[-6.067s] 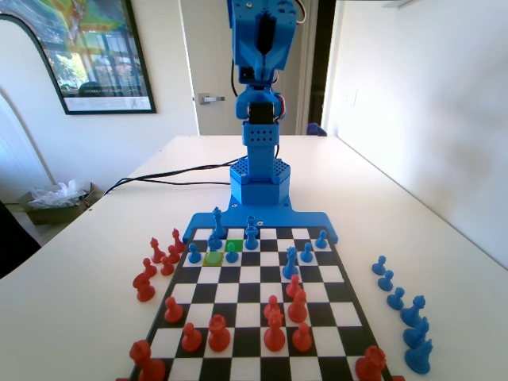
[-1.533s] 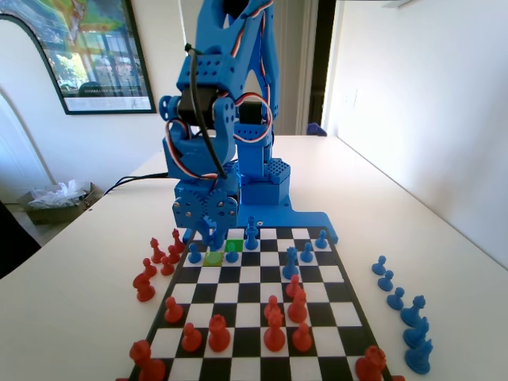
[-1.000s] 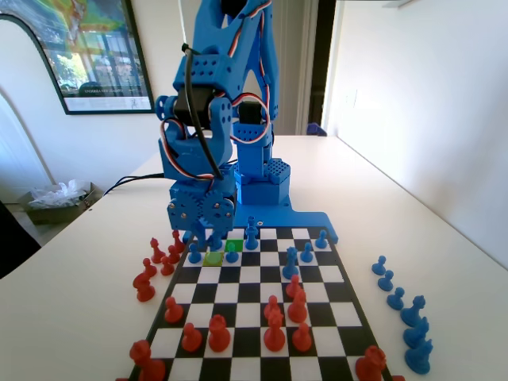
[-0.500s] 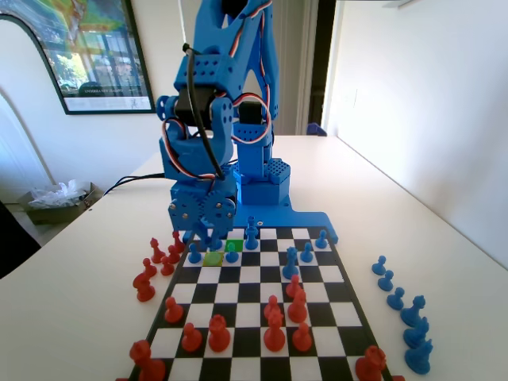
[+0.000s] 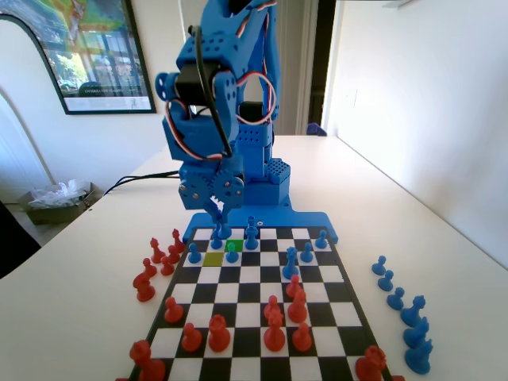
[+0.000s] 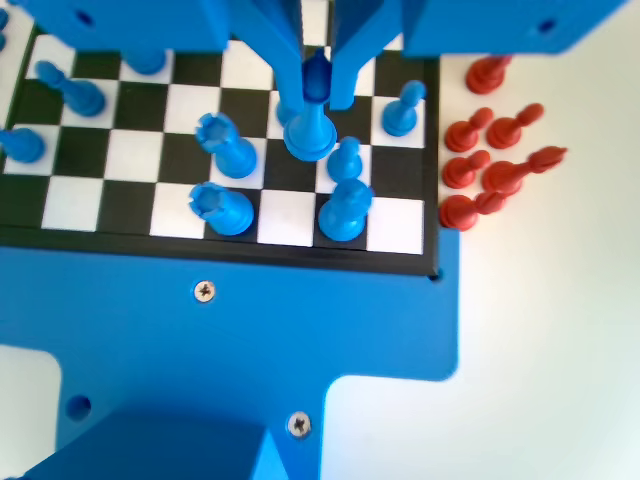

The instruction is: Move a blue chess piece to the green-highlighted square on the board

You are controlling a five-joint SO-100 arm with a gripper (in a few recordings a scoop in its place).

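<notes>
gripper (image 5: 221, 213): we read the jaws as clamped on the tall piece (image 6: 312, 125), above the board (image 5: 251, 275)
pawn (image 5: 232, 252): standing just beside the green square (image 5: 237, 243), not gripped
risk: we carry the wrong piece; its base could clip crowded neighbours
views: wrist view shows the jaws' hold, fixed view the green tint

On the board (image 5: 262, 278), the green-highlighted square (image 5: 236, 245) lies behind a pawn (image 5: 232, 252); the gripper (image 5: 221, 216) hangs just left above it.
</notes>
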